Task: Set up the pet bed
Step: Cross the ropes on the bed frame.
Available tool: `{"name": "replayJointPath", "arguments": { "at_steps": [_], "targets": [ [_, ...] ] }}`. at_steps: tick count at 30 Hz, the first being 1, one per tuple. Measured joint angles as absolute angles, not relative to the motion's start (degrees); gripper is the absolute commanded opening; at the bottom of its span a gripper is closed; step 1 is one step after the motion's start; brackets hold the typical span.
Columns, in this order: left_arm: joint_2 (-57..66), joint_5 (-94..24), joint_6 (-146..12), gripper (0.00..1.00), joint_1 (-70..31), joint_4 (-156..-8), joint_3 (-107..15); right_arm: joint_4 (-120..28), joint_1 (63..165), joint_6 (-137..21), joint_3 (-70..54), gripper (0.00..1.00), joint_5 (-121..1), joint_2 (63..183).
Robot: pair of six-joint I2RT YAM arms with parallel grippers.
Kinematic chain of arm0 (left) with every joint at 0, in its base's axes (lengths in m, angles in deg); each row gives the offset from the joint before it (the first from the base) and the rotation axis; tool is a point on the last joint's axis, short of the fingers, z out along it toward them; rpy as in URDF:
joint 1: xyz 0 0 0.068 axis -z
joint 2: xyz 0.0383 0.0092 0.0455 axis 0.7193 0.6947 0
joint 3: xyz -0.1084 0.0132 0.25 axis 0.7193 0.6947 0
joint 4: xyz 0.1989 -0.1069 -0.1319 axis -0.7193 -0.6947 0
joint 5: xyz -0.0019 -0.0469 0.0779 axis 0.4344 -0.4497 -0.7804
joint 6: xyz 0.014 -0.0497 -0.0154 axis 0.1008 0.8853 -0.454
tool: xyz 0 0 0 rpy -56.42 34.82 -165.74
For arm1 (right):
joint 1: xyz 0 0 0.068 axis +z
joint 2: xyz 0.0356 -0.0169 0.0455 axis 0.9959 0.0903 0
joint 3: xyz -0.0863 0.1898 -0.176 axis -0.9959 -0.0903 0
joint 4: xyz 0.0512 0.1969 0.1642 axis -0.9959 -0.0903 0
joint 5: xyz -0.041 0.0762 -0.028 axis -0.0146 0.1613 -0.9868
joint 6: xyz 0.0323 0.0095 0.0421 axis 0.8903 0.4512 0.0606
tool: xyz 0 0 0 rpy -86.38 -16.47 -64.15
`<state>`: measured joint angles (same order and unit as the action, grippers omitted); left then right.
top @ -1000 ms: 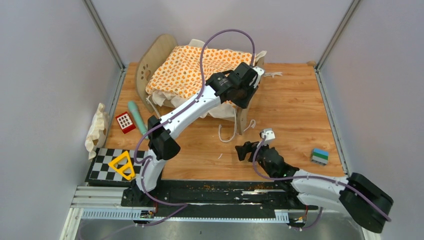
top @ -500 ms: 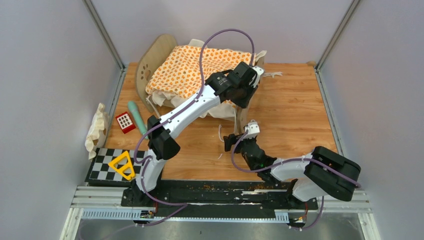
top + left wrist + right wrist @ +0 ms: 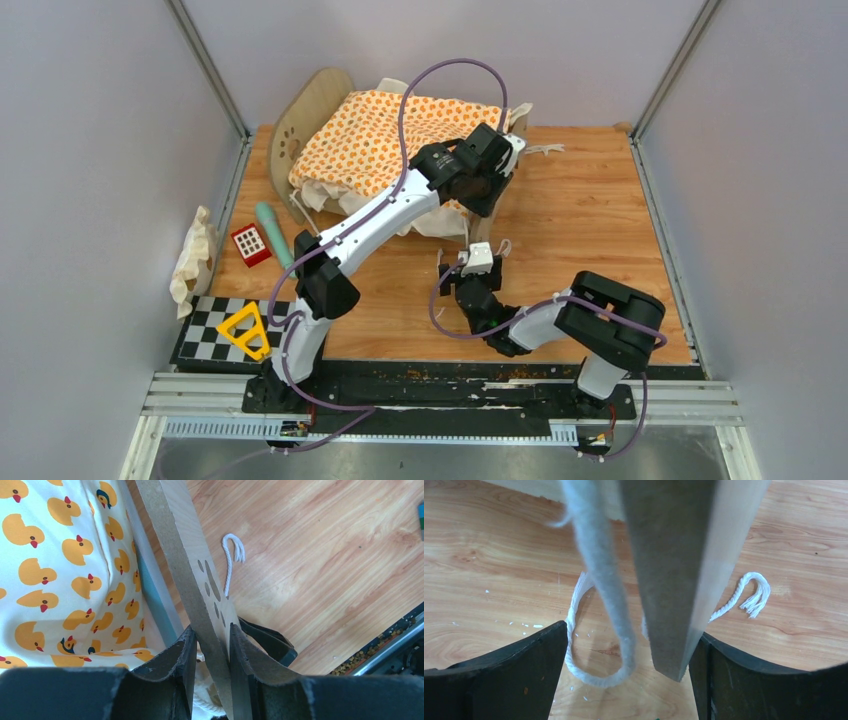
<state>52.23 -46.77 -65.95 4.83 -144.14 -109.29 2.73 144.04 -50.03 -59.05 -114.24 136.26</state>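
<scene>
**A:** What changed just then?

**B:** My right claw point(image 3: 626, 642) swung in from the lower right of the overhead view. It stopped at the foot of the bed point(image 3: 300, 130), right of centre. It was wide open and held nothing. One finger stood on each side of the end board point(image 3: 674, 570) and of a hanging cord point(image 3: 609, 605).

**A:** And the left?

**B:** My left claw point(image 3: 212, 637) hadn't budged. It was closed partway, pinching the top edge of that same board.

**A:** Where was the bed?

**B:** Upper centre of the overhead view, with the cushion point(image 3: 390, 135) draped over it. With both claws on one board, I judged I could steady or shift the frame.

**A:** Anything in the way?

**B:** That cord, mostly. It dangled between my right fingers, so closing might have caught it along with the wood. Another tie point(image 3: 230, 560) lay loose on the table point(image 3: 590, 200) beside the board.

**A:** And elsewhere?

**B:** At far left were the pillow point(image 3: 193, 255), a red toy point(image 3: 250, 243) and a green tube point(image 3: 273, 232). Only the pillow was well apart from the bed.
</scene>
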Motion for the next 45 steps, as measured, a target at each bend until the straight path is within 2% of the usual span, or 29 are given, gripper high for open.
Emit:
{"name": "replayJointPath", "arguments": {
  "at_steps": [15,22,25,26,31,36,41,45],
  "targets": [
    [52.23,-46.61,-66.41,0.00,4.74,-144.73,-109.29,7.01,146.66,-62.14,-52.28,0.76,-129.98,148.48],
    [52.23,-46.64,-66.69,0.00,4.57,-145.98,-109.29,9.63,146.68,-68.89,-51.07,0.37,-134.72,151.78],
    [52.23,-46.75,-66.86,0.00,4.35,-146.46,-109.29,11.36,146.73,-70.68,-51.45,0.07,-135.92,151.98],
    [52.23,-46.70,-66.97,0.00,4.22,-146.83,-109.29,11.86,146.75,-71.17,-51.73,0.01,-136.10,151.98],
    [51.96,-46.26,-66.95,0.00,4.13,-146.63,-109.27,15.66,146.64,-71.32,-53.37,0.00,-135.51,151.91],
    [51.96,-45.17,-66.93,0.00,4.22,-148.14,-109.27,16.78,147.23,-71.56,-58.13,0.00,-127.75,148.20],
    [51.57,-43.47,-66.89,0.00,4.28,-148.16,-109.27,12.34,147.34,-68.21,-64.10,0.00,-114.54,138.21],
    [51.20,-43.49,-67.43,0.00,3.98,-148.56,-108.72,5.59,149.02,-64.11,-68.08,0.00,-102.44,125.73]
  ]
}}
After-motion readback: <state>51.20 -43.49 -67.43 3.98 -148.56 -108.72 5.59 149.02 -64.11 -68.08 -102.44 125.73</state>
